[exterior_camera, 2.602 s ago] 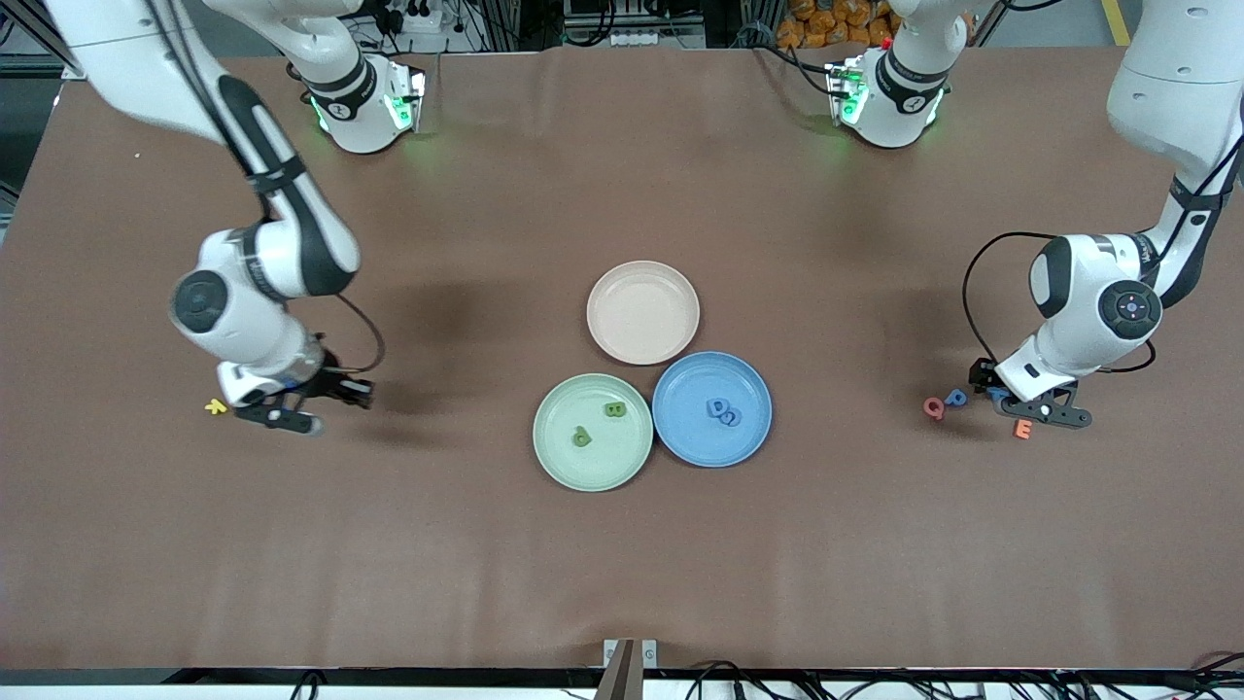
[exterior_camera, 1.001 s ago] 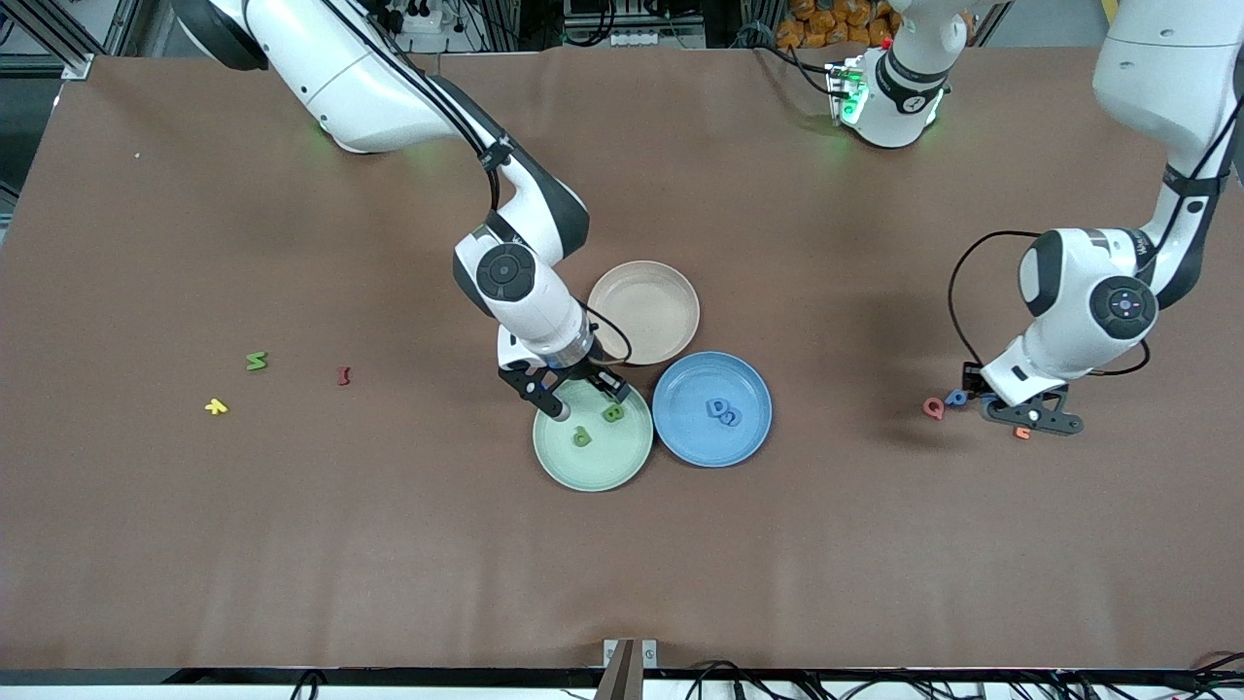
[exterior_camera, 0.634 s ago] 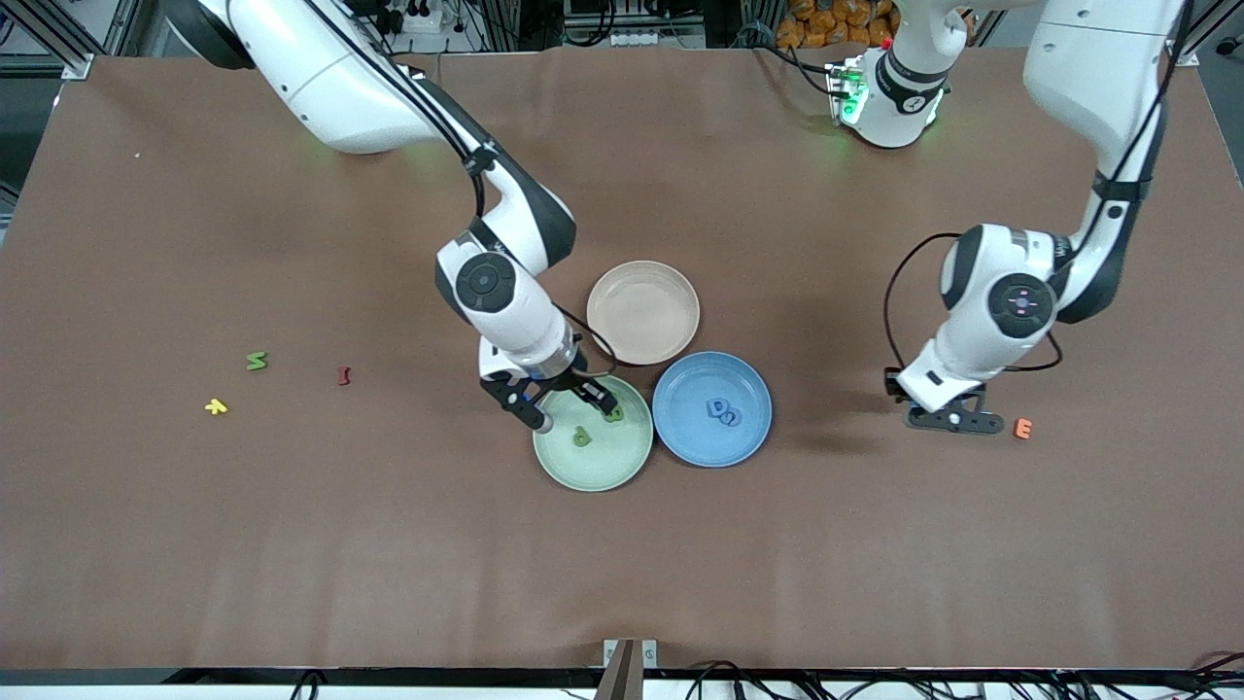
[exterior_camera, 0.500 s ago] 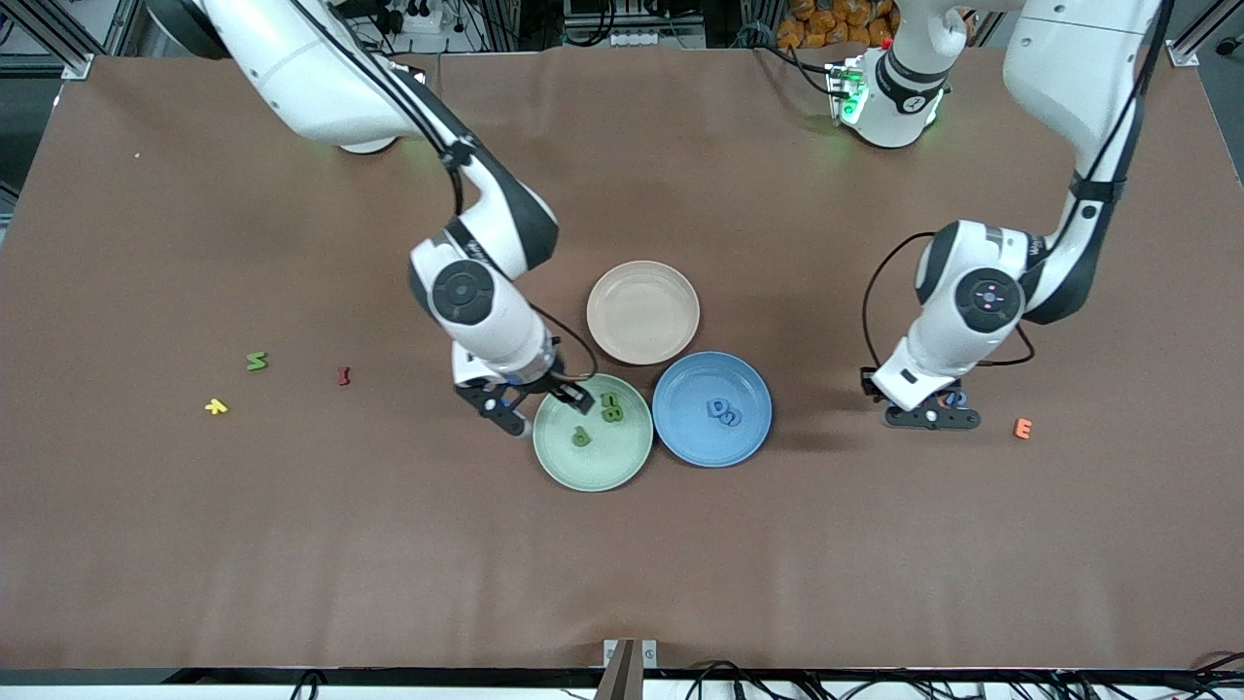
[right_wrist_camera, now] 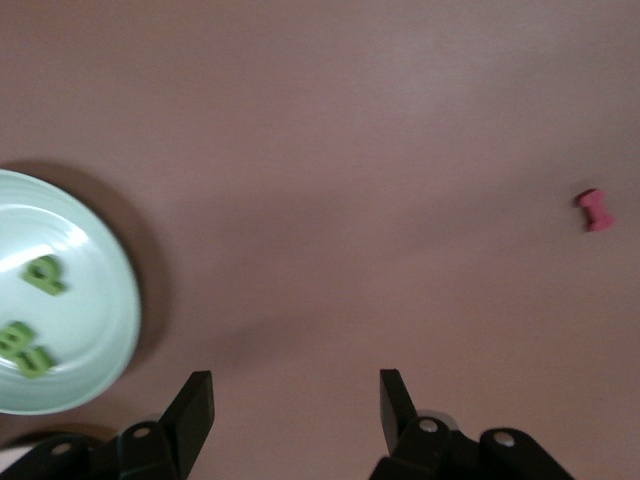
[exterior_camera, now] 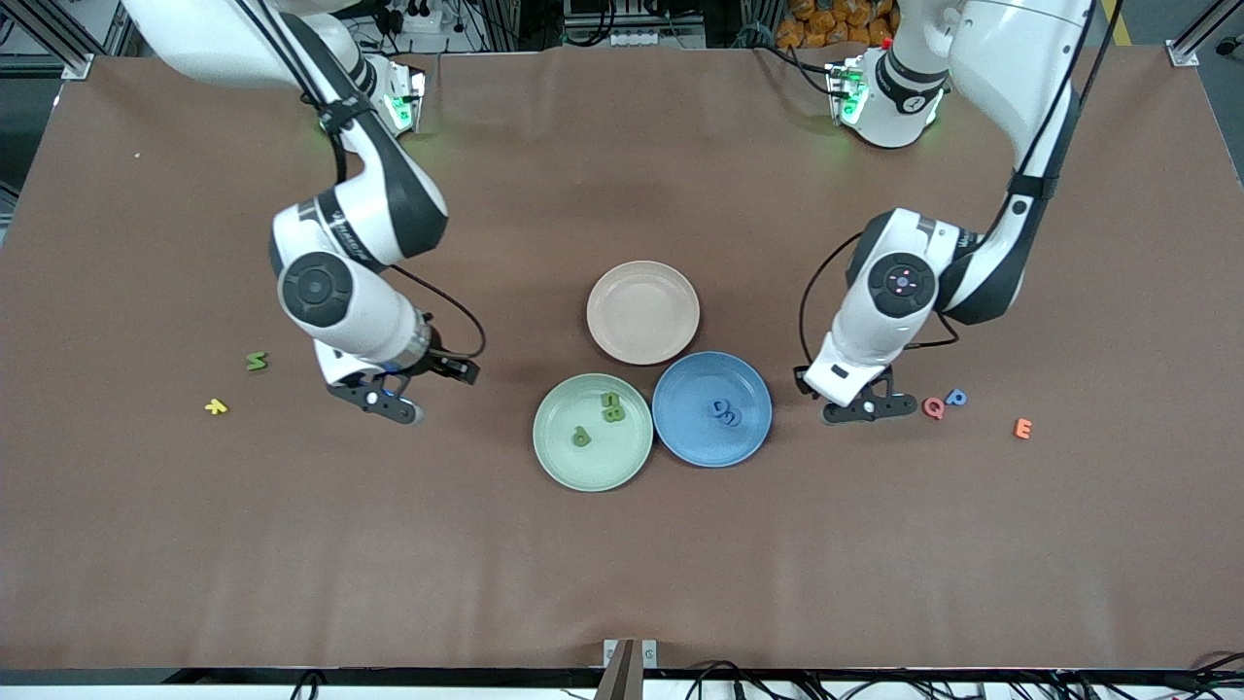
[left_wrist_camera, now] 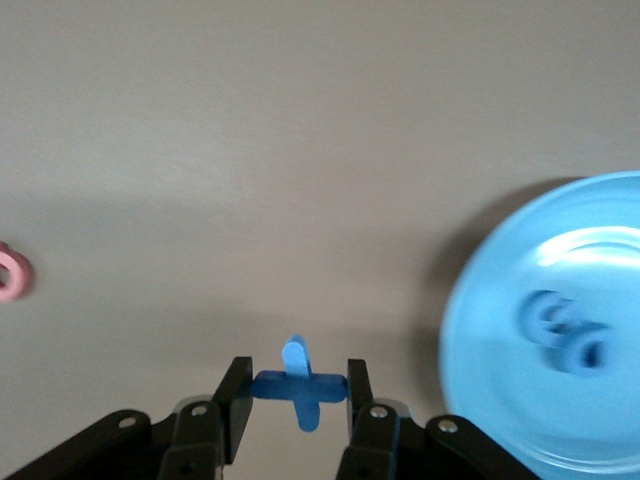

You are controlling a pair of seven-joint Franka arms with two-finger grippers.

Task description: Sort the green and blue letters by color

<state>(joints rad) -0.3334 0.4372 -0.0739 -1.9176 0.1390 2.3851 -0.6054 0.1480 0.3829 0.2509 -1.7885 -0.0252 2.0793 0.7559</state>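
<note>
Your left gripper (left_wrist_camera: pixel 297 398) is clamped on the blue X (left_wrist_camera: pixel 298 385), one pad on each end of its crossbar, carried over bare table just beside the blue plate (exterior_camera: pixel 753 433) at the left arm's end. Your right gripper (right_wrist_camera: pixel 297 408) hangs with jaws apart and nothing between them, over bare table between the green plate (exterior_camera: pixel 554 452) and the green M (exterior_camera: pixel 257 361).

- Blue plate: two blue letters (exterior_camera: pixel 725 412) lying touching; which letters they are is hard to read from here.
- Green plate: three green letters, the P (exterior_camera: pixel 581 437) apart from a touching pair (exterior_camera: pixel 611 406).
- Blue P (exterior_camera: pixel 956 397) on the table, just beside the pink Q (exterior_camera: pixel 933 407); orange E (exterior_camera: pixel 1022 428) near them. The Q and E are not yours to sort.
- Green M toward the right arm's end, near the yellow letter (exterior_camera: pixel 216 406).

Handling, as judged: the letters look chunky, light and stiff, probably foam or plastic, so a modest pinch should hold. Take them across flat opposite faces. For the blue P, mind the Q crowding it. Release the X low over the plate, as light pieces may bounce.
</note>
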